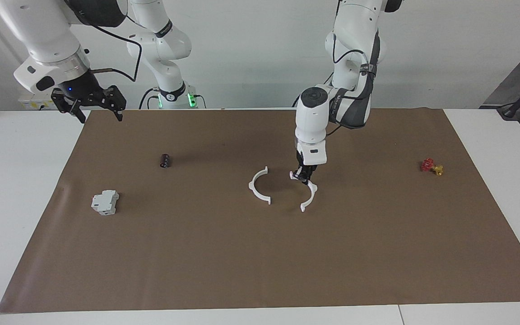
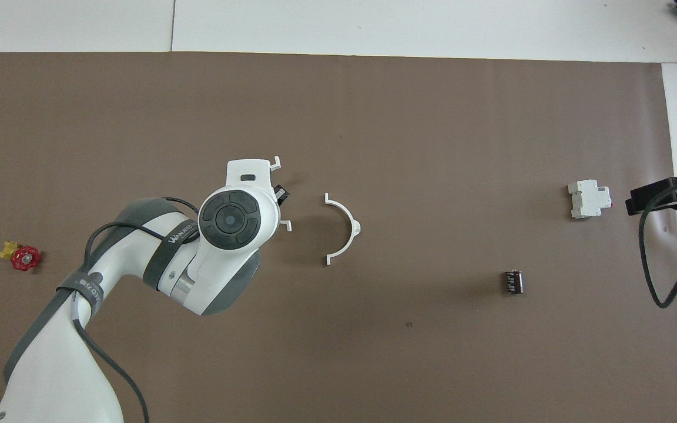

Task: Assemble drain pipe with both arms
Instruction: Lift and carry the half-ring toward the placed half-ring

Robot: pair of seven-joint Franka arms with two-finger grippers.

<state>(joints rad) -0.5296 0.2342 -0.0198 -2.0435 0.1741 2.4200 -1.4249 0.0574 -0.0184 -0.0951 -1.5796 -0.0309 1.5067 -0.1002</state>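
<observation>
Facing view: left gripper (image 1: pixel 304 175) down on one white half-ring (image 1: pixel 307 195), fingers clamped on it. Second half-ring (image 1: pixel 259 186) beside it, apart, on brown mat (image 1: pixel 260 253). Right gripper (image 1: pixel 93 103) raised, fingers apart, waiting.

Overhead view: left arm (image 2: pixel 168 258) strap lettering visible. Circuit breaker (image 2: pixel 589 199), capacitor (image 2: pixel 513 281), red-yellow valve (image 2: pixel 20 256) well apart.

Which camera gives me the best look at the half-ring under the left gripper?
The facing view: the half-ring shows nearly whole there, with the left gripper down on its end nearer to the robots. In the overhead view the arm covers it; only its end tabs show.
</observation>
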